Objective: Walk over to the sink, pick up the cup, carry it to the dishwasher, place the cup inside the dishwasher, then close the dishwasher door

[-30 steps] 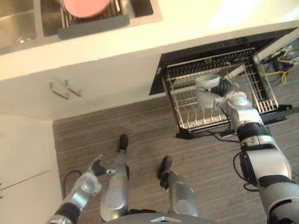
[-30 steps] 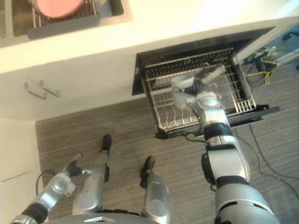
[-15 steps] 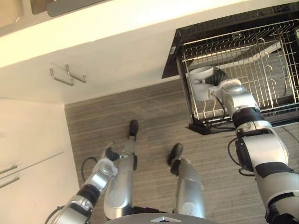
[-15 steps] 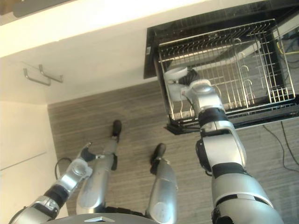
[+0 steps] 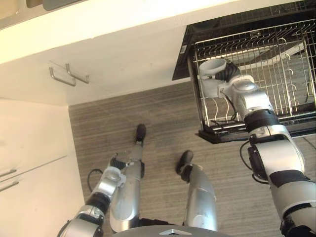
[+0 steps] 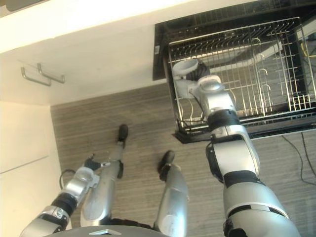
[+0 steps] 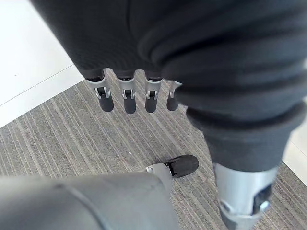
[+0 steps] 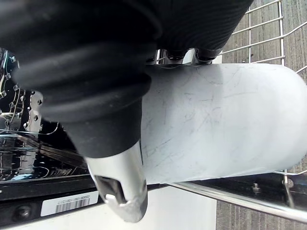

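Note:
A pale grey cup is tilted with its mouth up over the left end of the pulled-out wire rack of the open dishwasher. My right hand is open around it. In the right wrist view the cup rests against the rack wires, with my thumb along its wall. The rack's plate tines stand just below the cup. The dark lowered door runs under the rack's near edge. My left hand hangs low by the floor, its fingers relaxed and holding nothing.
A cream counter front runs across the top, with two metal cabinet handles left of the dishwasher. White cabinet doors fill the left side. Striped grey floor lies between me and the rack.
The whole picture shifted, so the sink left the view. My right hand carried the cup towards the rack's left end and slightly farther in. The left hand dropped lower.

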Controlling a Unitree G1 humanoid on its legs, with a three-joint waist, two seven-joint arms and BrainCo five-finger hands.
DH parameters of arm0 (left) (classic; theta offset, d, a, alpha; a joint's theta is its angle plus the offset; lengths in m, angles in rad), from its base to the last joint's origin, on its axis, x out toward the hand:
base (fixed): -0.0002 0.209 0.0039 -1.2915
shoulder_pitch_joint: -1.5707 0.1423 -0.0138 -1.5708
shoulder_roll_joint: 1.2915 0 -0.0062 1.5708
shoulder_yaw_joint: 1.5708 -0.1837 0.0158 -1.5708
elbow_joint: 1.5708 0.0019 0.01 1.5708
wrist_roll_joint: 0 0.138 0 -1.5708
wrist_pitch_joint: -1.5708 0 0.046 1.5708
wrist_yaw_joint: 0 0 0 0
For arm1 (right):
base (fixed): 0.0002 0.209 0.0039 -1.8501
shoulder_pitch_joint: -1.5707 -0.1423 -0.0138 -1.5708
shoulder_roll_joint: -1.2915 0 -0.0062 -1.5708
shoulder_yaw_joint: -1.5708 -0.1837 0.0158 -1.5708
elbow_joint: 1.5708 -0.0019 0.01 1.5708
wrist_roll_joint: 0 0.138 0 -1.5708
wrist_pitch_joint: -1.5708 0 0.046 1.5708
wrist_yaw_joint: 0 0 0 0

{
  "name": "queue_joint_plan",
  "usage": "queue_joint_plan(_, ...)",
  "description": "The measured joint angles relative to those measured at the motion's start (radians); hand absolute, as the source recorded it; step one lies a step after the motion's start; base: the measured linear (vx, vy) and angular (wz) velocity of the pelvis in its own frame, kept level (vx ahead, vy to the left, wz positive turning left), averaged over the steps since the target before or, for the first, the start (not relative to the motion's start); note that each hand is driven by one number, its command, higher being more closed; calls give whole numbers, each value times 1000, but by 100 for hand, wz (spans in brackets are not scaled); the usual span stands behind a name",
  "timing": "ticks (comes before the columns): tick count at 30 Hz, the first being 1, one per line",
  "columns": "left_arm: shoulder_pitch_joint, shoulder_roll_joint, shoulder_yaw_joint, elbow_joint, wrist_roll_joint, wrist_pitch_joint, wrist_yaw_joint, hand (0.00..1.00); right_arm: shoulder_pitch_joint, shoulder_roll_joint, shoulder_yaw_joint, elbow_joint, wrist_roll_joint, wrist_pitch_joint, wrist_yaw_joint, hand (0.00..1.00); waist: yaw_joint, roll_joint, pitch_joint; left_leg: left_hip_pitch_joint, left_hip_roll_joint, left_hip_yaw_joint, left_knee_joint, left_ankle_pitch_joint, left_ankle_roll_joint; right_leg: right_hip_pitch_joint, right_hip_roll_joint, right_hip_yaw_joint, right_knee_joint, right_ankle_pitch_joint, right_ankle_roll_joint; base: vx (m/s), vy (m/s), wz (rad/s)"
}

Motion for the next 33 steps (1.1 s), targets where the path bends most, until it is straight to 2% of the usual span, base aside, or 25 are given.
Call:
queue_joint_plan(3,1,-4,37,4,-3,24,-9,0,46,25,-12,-114,53,-53,-62,0,-8,-7,-3,21,8,17,0,-2,-2,9,12,16,0,1,-1,-8,-81,-17)
queue_joint_plan(5,4,-5,76,13,-31,42,-10,0,142,109,-54,-295,21,-171,-160,0,-21,-22,-3,48,16,39,0,-8,-4,22,19,36,-2,3,-5,-11,-74,-29)
queue_joint_plan(6,4,-5,85,16,-39,43,-10,0,169,133,-65,-340,11,-203,-187,0,-25,-27,-3,54,19,44,0,-9,-4,25,25,40,-4,4,-7,-15,-81,-26)
queue_joint_plan(7,4,-6,107,25,-49,43,-7,0,237,185,-95,-425,13,-275,-249,0,-31,-39,-8,59,27,51,1,-12,-7,29,32,46,-15,9,-12,-9,-59,-19)
queue_joint_plan(8,4,-5,117,31,-50,43,-7,0,275,212,-113,-469,13,-303,-274,0,-35,-48,-10,63,31,54,1,-14,-8,33,35,47,-20,10,-13,-9,-69,-22)
queue_joint_plan(10,5,-1,146,55,-77,41,8,0,447,316,-160,-601,8,-406,-355,0,-47,-93,-10,71,46,70,48,-44,-16,55,51,62,-34,15,-19,-3,-65,-25)
queue_joint_plan(12,4,2,162,68,-98,41,13,0,570,372,-166,-671,-8,-455,-391,0,-69,-114,-13,70,55,73,108,-81,-19,82,63,69,-45,18,-23,6,-77,-25)
queue_joint_plan(13,3,2,162,78,-102,40,14,0,631,392,-166,-707,-13,-473,-404,0,-79,-123,-17,72,61,82,133,-96,-22,92,72,78,-54,22,-25,5,-54,-27)
queue_joint_plan(16,5,2,161,108,-117,40,18,0,728,399,-178,-765,-45,-528,-405,0,-100,-127,-16,108,75,101,146,-116,-21,123,88,97,-64,26,-28,-16,-24,-27)
queue_joint_plan(18,17,3,161,114,-119,39,30,0,766,404,-189,-804,-46,-553,-403,0,-102,-126,-16,140,80,109,144,-122,-26,149,94,105,-68,22,-26,-22,-29,-19)
queue_joint_plan(20,43,5,161,111,-128,35,37,0,817,421,-201,-886,-48,-622,-394,0,-108,-126,-16,207,84,119,120,-126,-28,209,100,108,-88,19,-22,-5,-33,-13)
queue_joint_plan(21,50,6,161,111,-129,34,37,0,829,428,-204,-907,-47,-639,-383,0,-109,-126,-16,226,84,122,110,-126,-28,225,100,109,-95,19,-21,20,-15,-7)
queue_joint_plan(23,90,7,161,117,-144,28,35,0,887,432,-203,-946,-38,-705,-327,0,-116,-125,-64,266,79,126,70,-123,-24,263,100,108,-128,19,-19,58,0,-1)
queue_joint_plan(24,101,9,161,122,-162,27,34,0,903,432,-203,-946,-31,-711,-313,0,-117,-125,-82,272,77,126,60,-122,-23,269,99,107,-138,19,-19,134,15,6)
queue_joint_plan(28,159,32,175,170,-283,22,9,0,1005,450,-203,-947,77,-726,-158,0,-129,-125,-168,354,47,111,1,-119,-8,369,79,76,-194,12,4,181,16,22)
queue_joint_plan(32,215,32,204,191,-357,-8,9,0,1022,452,-202,-946,154,-722,-77,0,-134,-113,-244,401,20,86,1,-136,-9,475,60,38,-266,17,23,171,17,29)
queue_joint_plan(33,321,26,231,222,-572,-43,-13,0,1059,469,-166,-944,246,-609,-16,0,-149,-42,-364,470,16,102,-4,-153,-2,601,62,-3,-347,35,33,0,0,0)
